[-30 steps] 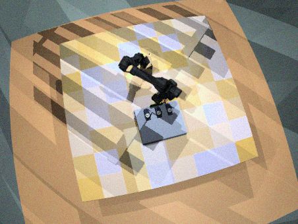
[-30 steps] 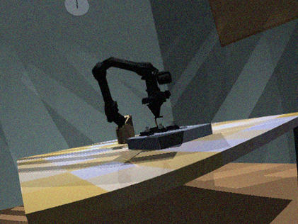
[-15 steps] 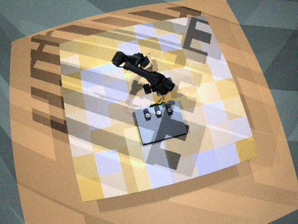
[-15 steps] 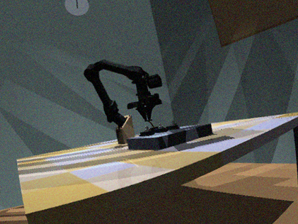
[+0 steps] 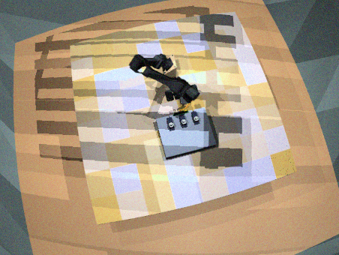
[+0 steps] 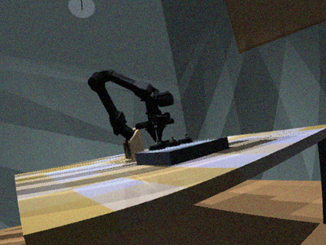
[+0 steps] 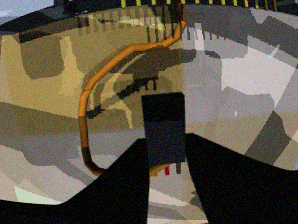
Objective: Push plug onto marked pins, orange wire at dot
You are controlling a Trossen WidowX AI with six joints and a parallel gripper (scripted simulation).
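Observation:
My gripper (image 5: 182,103) (image 6: 156,141) (image 7: 165,144) is shut on the dark flat plug (image 7: 166,127). In the wrist view the plug's black front end faces the pins, with a wide gap between. The orange wire (image 7: 82,117) leaves the plug's rear at the left and loops up to the top. Short red (image 7: 167,170) and brown (image 7: 178,168) wire ends show to its right. The yellow metal pins (image 7: 211,2) cross the top edge of that view, cut off by it. The holder (image 5: 187,139) (image 6: 152,158) is a blue-grey block. The coloured band and dot are not visible.
Three dark servos (image 5: 171,124) (image 5: 184,121) (image 5: 196,118) with pale round tops stand along the holder's pin-side edge. The patchwork table top (image 5: 125,180) (image 6: 76,213) has hard striped shadows across it. The arm's base stands beyond the pin side.

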